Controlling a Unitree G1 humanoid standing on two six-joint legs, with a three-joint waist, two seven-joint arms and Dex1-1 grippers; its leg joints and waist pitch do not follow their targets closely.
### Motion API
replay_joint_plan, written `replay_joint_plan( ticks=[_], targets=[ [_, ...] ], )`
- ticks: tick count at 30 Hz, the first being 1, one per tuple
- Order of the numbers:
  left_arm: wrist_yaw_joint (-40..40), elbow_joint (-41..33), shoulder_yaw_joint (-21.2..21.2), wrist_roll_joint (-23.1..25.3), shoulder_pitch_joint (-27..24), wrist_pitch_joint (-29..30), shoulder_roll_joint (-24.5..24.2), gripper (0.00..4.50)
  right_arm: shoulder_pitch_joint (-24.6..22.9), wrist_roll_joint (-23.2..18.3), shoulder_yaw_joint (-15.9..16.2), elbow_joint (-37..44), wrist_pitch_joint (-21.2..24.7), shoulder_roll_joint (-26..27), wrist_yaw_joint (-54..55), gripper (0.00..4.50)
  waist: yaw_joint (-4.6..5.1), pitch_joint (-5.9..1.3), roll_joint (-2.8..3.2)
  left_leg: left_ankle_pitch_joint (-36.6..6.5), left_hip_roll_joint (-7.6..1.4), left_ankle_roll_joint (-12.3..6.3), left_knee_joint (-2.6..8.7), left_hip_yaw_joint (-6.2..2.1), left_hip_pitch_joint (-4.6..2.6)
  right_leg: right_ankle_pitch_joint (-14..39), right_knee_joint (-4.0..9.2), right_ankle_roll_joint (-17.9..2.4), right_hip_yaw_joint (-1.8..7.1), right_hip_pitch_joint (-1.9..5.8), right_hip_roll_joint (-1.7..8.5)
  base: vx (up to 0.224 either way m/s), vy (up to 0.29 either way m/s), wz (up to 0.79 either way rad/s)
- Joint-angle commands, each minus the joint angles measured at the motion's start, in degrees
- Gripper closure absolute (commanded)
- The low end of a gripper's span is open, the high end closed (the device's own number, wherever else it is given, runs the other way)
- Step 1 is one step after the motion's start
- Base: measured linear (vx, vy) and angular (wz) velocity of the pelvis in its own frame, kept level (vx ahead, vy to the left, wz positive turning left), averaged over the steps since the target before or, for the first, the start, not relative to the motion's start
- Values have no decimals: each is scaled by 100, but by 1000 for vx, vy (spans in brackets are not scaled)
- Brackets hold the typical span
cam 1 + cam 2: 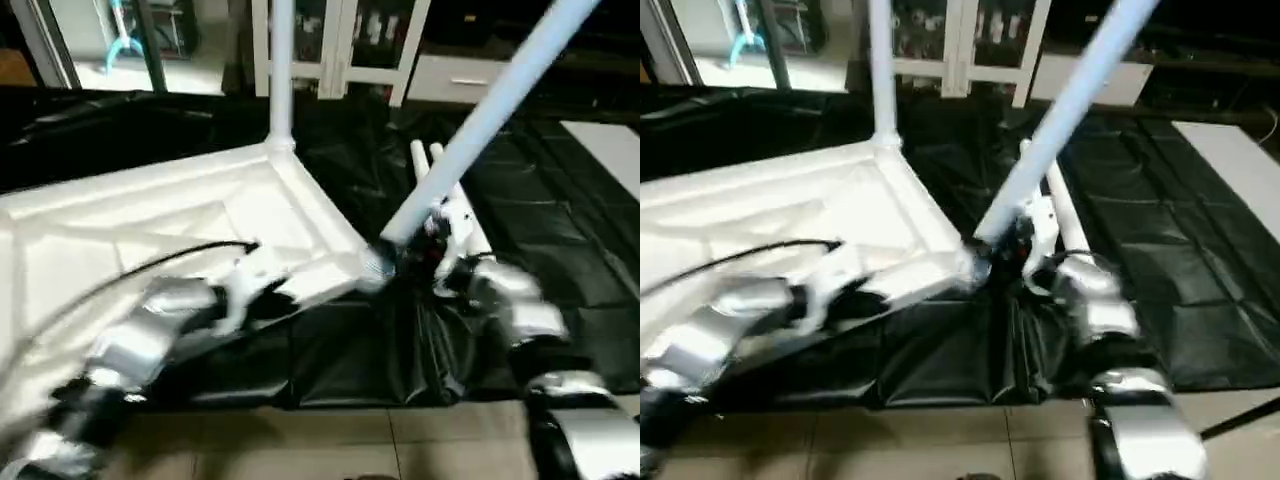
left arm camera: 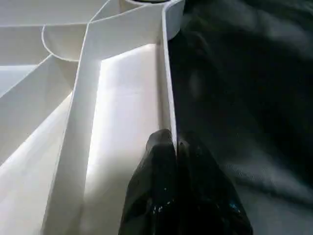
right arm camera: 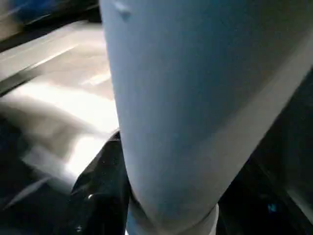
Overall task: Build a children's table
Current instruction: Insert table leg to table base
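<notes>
- A black plastic sheet (image 1: 520, 230) covers a work table, rumpled into folds near the robot; pale floor tiles (image 1: 330, 440) show at its near edge.
- The white tabletop (image 1: 150, 230) lies upside down on the sheet, ribs facing up. It looks like thin moulded plastic: light, fairly stiff, smooth and probably slippery. Its side wall seems the sensible place to take hold, being thin enough to pinch.
- One leg (image 1: 282, 70) stands upright in the far corner socket.
- A second leg (image 1: 490, 115) slants steeply up and away from the near right corner socket (image 1: 375, 262), its lower end at or in that socket (I cannot tell whether it is seated). It is a long hollow tube, likely light but awkward; gripping low near the socket should give most control.
- Two more legs (image 1: 425, 160) lie on the sheet just beyond.
- The right gripper (image 1: 435, 250) sits about half open around the slanted leg's lower end, apparently holding it.
- The left gripper (image 2: 175, 147) is closed, its black fingers (image 2: 195, 161) pinching the tabletop's thin side wall, as if steadying it.
</notes>
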State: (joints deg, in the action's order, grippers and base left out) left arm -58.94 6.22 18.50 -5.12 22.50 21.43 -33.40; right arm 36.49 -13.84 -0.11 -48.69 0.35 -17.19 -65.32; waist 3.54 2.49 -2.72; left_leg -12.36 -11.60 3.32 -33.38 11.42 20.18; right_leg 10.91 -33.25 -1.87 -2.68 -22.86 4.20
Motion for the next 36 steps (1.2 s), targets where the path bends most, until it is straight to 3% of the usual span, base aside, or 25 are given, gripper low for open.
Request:
replay_joint_plan(
  ticks=[1, 3, 5, 6, 10, 14, 15, 20, 25, 26, 28, 32, 36],
  targets=[
    [-657, -58, 227, -133, 11, -389, -49, 450, -336, 404, 652, -182, 365, -114, -765, 261, -23, -255, 147, -129, -188, -721, 356, -46, -64, -797, 151, -1691, 202, 214, 280, 50, -11, -1],
    [-1029, 150, 125, -213, 50, -599, -239, 450, -306, 534, 839, -47, 238, -445, -1529, 261, -83, -204, 121, -29, -185, -881, 353, -19, -77, -801, 148, -1764, 207, 204, 282, 0, 0, 0],
    [-1141, 238, 67, -224, 80, -682, -318, 450, -289, 588, 908, -24, 157, -585, -1830, 261, -118, -184, 117, -119, -205, -866, 365, -12, -95, -568, 155, -1774, 215, 197, 294, 0, 0, 0],
    [-1171, 240, 49, -241, 85, -703, -350, 450, -287, 594, 944, -23, 153, -649, -1937, 261, -149, -143, 92, -201, -226, -808, 378, 0, -96, -381, 172, -1748, 214, 188, 289, 0, 0, 0],
    [-1317, 196, 38, -329, 77, -723, -457, 450, -313, 672, 1115, -9, 22, -860, -2303, 261, -251, -75, 95, -661, -264, -455, 414, 39, -128, 338, 209, -1628, 232, 151, 288, 0, 0, 0],
    [-1325, 163, 62, -279, 21, -805, -451, 450, -373, 796, 1239, -39, -178, -942, -2388, 261, -254, -60, 65, -675, -252, -333, 415, 53, -115, 422, 208, -1536, 256, 148, 287, 0, 0, 0],
    [-1353, 159, 63, -282, -2, -819, -426, 450, -398, 798, 1244, -81, -169, -936, -2390, 261, -244, -53, 29, -663, -251, -346, 414, 58, -109, 429, 213, -1525, 257, 144, 282, 0, 0, 0],
    [-1238, 161, 64, -200, -29, -854, -364, 450, -541, 956, 1301, -273, -536, -882, -2052, 261, -242, -30, 29, -674, -253, -349, 420, 60, -116, 551, 228, -1472, 264, 120, 292, 0, 0, 0],
    [-1125, 201, 80, -127, -6, -834, -373, 450, -709, 1040, 1251, -413, -884, -707, -1443, 261, -207, 13, 8, -1170, -250, -192, 457, 37, -117, 1285, 325, -1303, 285, 83, 309, 0, 0, 0],
    [-1124, 203, 75, -126, -7, -830, -377, 450, -762, 1032, 1225, -404, -925, -672, -1347, 261, -207, 51, 33, -1504, -259, -86, 493, 20, -144, 1697, 382, -1194, 291, 43, 315, 0, 0, 0],
    [-1126, 207, 71, -124, -9, -833, -383, 450, -803, 1013, 1197, -390, -931, -641, -1276, 261, -184, 69, 20, -1884, -253, 30, 517, -17, -150, 2148, 424, -1056, 288, 31, 318, 0, 0, 0],
    [-1109, 217, 70, -103, -16, -837, -375, 450, -914, 946, 1133, -329, -983, -581, -1134, 261, -172, 68, 24, -2058, -251, 88, 533, -32, -175, 2208, 443, -989, 295, 10, 307, 0, 0, 0],
    [-1106, 226, 65, -81, -4, -811, -347, 450, -1008, 876, 1119, -328, -1037, -547, -1065, 261, -175, 59, 20, -1948, -253, 73, 545, -21, -172, 1894, 423, -1070, 296, 24, 292, 0, 0, 0]
  ],
)
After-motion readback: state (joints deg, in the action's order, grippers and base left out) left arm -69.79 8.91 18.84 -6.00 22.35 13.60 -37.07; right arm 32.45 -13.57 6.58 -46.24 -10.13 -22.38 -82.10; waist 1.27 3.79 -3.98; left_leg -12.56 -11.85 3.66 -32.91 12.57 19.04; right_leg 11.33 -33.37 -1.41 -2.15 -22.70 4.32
